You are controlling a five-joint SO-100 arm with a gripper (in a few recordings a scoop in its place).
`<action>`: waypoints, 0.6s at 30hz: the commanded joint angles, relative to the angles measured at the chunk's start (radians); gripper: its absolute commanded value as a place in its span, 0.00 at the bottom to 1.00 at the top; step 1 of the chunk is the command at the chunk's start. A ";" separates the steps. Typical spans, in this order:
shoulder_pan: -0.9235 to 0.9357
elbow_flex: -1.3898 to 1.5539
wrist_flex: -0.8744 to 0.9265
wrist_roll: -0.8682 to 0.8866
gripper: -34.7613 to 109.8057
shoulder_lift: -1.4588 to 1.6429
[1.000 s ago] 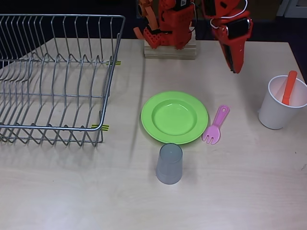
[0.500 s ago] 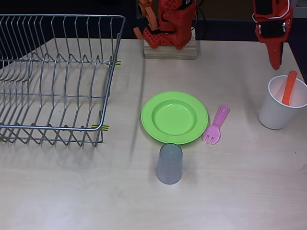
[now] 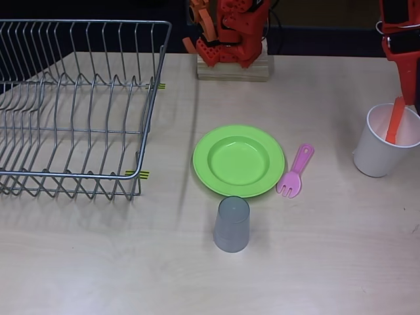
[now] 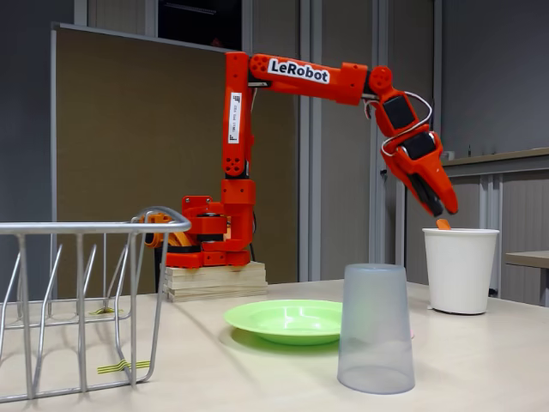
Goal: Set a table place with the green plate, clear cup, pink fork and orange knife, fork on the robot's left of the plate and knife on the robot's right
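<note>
You have one green plate (image 3: 239, 160) on the table (image 3: 328, 262). There is one pink fork (image 3: 295, 172) and one orange knife (image 3: 395, 121). You have two cups: one clear cup (image 3: 231, 224) and one white paper cup (image 3: 384, 141). There is one wire dish rack (image 3: 72, 105), one wooden block (image 3: 233, 69) and one red-orange robot arm (image 4: 326, 81) carrying a single gripper (image 4: 435, 204).

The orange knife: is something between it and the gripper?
Nothing visible blocks it. The orange knife stands upright in the white paper cup, handle above the rim, and the gripper hangs directly over it. Only the cup wall surrounds the lower part.
</note>
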 commanded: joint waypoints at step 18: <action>0.006 0.011 -0.026 -0.074 0.33 -0.012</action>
